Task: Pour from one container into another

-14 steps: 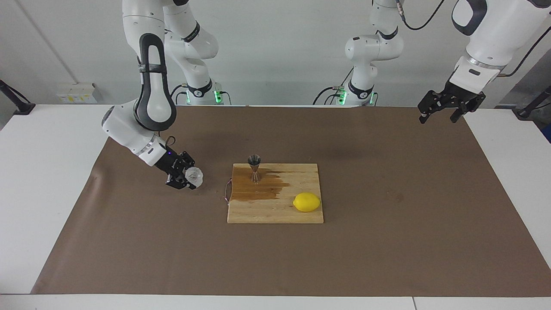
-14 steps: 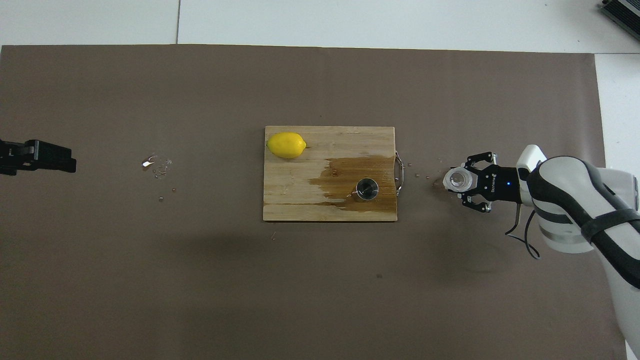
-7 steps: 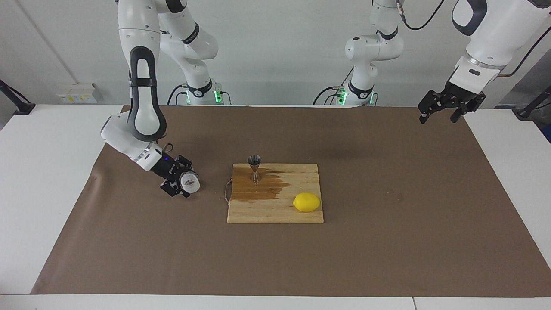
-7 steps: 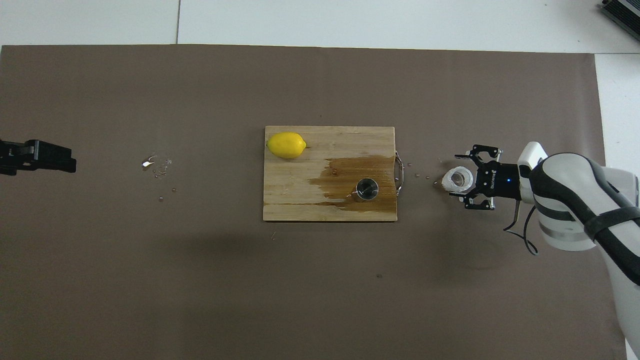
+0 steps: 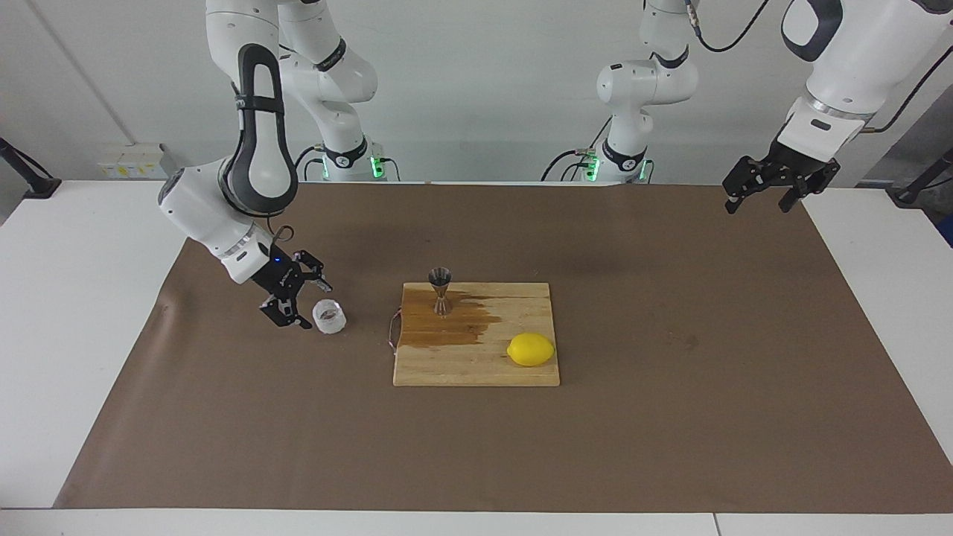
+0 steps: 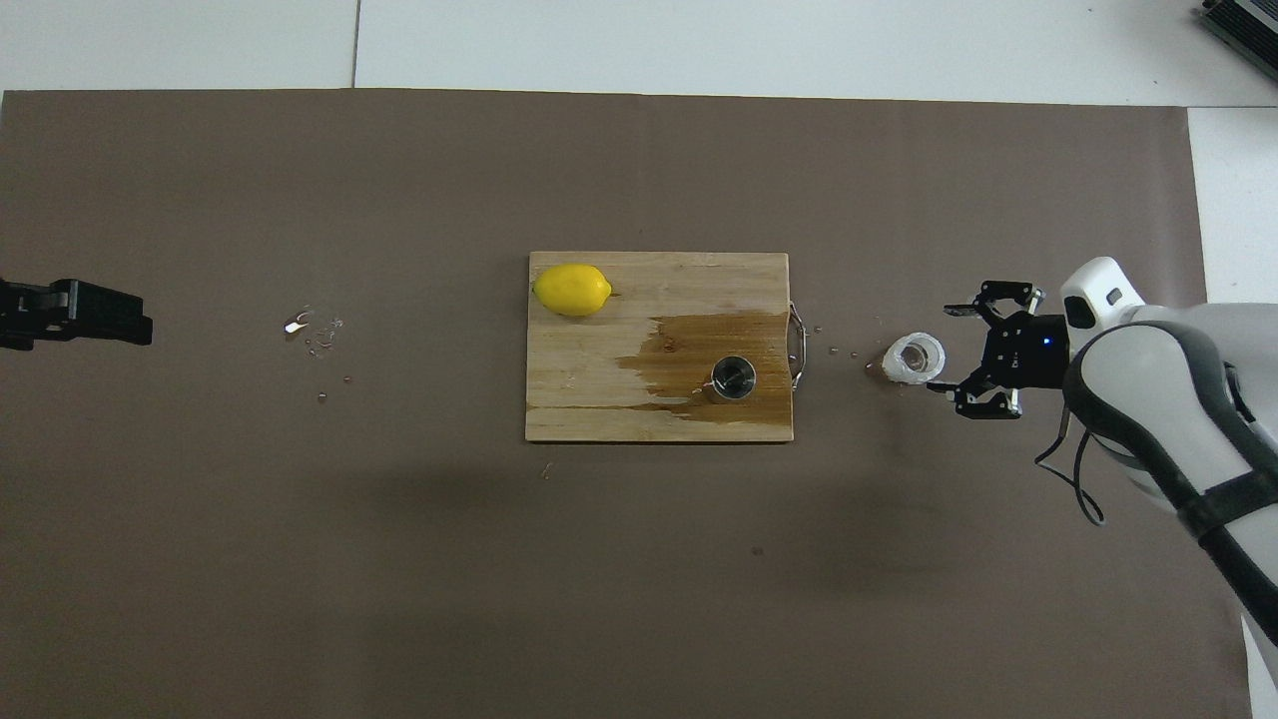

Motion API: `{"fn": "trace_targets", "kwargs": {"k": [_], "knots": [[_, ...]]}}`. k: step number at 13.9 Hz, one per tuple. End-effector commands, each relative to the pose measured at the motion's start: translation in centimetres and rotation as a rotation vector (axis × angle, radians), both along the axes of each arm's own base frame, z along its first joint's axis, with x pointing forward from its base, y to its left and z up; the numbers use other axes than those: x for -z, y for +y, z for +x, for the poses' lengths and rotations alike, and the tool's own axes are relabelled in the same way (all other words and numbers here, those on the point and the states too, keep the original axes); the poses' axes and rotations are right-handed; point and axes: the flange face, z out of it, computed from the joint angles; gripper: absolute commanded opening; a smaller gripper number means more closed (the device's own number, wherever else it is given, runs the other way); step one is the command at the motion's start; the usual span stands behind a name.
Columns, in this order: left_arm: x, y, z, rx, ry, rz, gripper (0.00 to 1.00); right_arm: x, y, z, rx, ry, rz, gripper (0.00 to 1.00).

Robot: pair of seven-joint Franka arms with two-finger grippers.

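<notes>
The small translucent ribbed cup (image 5: 328,316) (image 6: 916,359) stands upright on the brown mat, beside the cutting board toward the right arm's end of the table. My right gripper (image 5: 307,304) (image 6: 946,350) hangs open just beside the cup, on the side away from the board, and holds nothing. The steel hourglass jigger (image 5: 440,289) (image 6: 733,377) stands upright on the board's wet, darkened patch. My left gripper (image 5: 758,203) waits open and raised over the mat's edge at the left arm's end, with nothing in it.
The wooden cutting board (image 5: 476,368) (image 6: 599,399) lies mid-table, with a metal handle facing the cup. A yellow lemon (image 5: 530,349) (image 6: 571,290) rests on its corner farther from the robots. Small droplets (image 6: 315,330) dot the mat toward the left arm's end.
The right gripper set the cup down upright on the mat, opened, and drew back from it toward its own end of the table. The left arm has not moved.
</notes>
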Motion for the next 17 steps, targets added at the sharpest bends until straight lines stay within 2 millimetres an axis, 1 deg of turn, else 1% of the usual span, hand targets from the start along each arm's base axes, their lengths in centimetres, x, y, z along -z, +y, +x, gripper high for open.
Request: {"fn": "trace_targets", "kwargs": {"k": [1,4,5,6,7,8,9,10,11,12,13,14,15,16,17], "knots": [[-0.3,0.3,-0.7,-0.006,0.007,-0.011,1.00,-1.8,0.8,-1.0,0.131,0.127,-0.056,1.00],[-0.3,0.3,-0.7,-0.006,0.006,-0.011,1.00,-3.6,1.0,-1.8,0.406,0.296,-0.143,1.00],[-0.3,0.3,-0.7,-0.006,0.007,-0.011,1.00,-4.4,1.6,-2.0,0.489,0.331,-0.203,1.00],[-0.3,0.3,-0.7,-0.006,0.007,-0.011,1.00,-5.2,2.4,-2.1,0.544,0.358,-0.261,1.00],[-0.3,0.3,-0.7,-0.006,0.007,-0.011,1.00,-5.5,3.8,-2.4,0.607,0.399,-0.316,1.00],[-0.3,0.3,-0.7,-0.006,0.006,-0.011,1.00,-6.1,4.6,-2.9,0.689,0.425,-0.356,1.00],[-0.3,0.3,-0.7,-0.006,0.007,-0.011,1.00,-6.1,5.9,-3.3,0.758,0.446,-0.397,1.00],[-0.3,0.3,-0.7,-0.006,0.006,-0.011,1.00,-6.2,6.8,-3.7,0.843,0.471,-0.430,1.00],[-0.3,0.3,-0.7,-0.006,0.007,-0.011,1.00,-6.3,7.0,-4.0,0.945,0.505,-0.436,1.00],[-0.3,0.3,-0.7,-0.006,0.006,-0.011,1.00,-7.0,6.8,-4.2,1.021,0.525,-0.434,1.00],[-0.3,0.3,-0.7,-0.006,0.007,-0.011,1.00,-8.5,6.4,-4.1,1.072,0.532,-0.429,1.00],[-0.3,0.3,-0.7,-0.006,0.007,-0.011,1.00,-10.6,5.9,-3.9,1.113,0.545,-0.425,1.00],[-0.3,0.1,-0.7,-0.003,0.006,-0.010,1.00,-12.9,4.9,-3.5,1.156,0.560,-0.423,1.00],[-0.3,-0.3,-0.7,0.005,0.006,-0.010,1.00,-16.1,3.9,-3.3,1.199,0.572,-0.410,1.00],[-0.3,-0.5,-0.7,0.009,0.007,-0.010,1.00,-19.0,3.5,-3.3,1.255,0.581,-0.398,1.00]]}}
